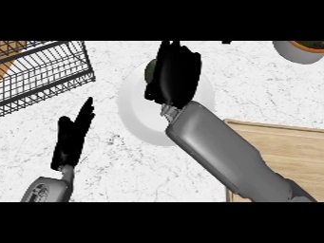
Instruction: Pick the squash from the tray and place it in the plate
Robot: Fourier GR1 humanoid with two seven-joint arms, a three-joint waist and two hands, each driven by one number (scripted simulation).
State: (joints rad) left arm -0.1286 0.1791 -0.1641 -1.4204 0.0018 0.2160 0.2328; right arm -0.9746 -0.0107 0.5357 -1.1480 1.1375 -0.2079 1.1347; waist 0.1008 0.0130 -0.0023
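The right hand [173, 71] is hovering over the white plate [133, 111], fingers curled around the green squash [150, 71] peeking out at its 9 o'clock side. Transfer from the wooden tray [298, 156] looks done; release is pending. The left hand [73, 137] is resting open at 7 o'clock.

Right hand [173, 76] curled, forearm extended; left hand [73, 137] rests, fingers straight.

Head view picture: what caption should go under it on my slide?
Right robot hand holds the green squash over the white plate; left robot hand rests open nearby.
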